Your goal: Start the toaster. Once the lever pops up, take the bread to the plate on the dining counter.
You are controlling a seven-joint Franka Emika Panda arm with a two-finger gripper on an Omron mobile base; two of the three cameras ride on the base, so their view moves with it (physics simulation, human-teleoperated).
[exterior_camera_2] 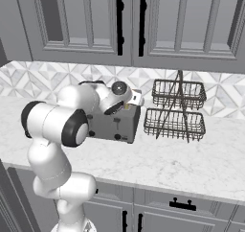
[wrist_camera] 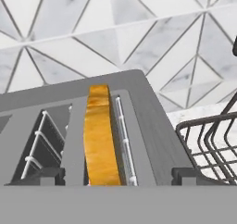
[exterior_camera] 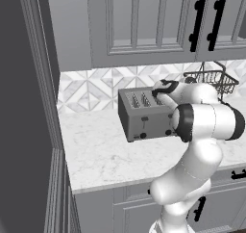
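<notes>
The white Franka arm with dark joints is rising from its base, bending at the elbow and reaching forward. Its two-finger gripper [wrist_camera: 113, 176] is pointing forward and tilted down, dark fingers [wrist_camera: 46, 176] standing spread wide apart.

Golden-orange bread [wrist_camera: 98, 140] in grey toaster [wrist_camera: 148, 126]; white-grey triangle-patterned tiles [wrist_camera: 139, 38].

The toaster [exterior_camera: 144, 114] stands on the worktop [exterior_camera: 105, 155] against the tiled backsplash [exterior_camera: 91, 87], below the wall cabinets [exterior_camera: 144, 25]. The bread [wrist_camera: 98, 140] sits in its rightmost slot. A two-tier wire basket [exterior_camera_2: 175, 110] stands just right of it
</notes>
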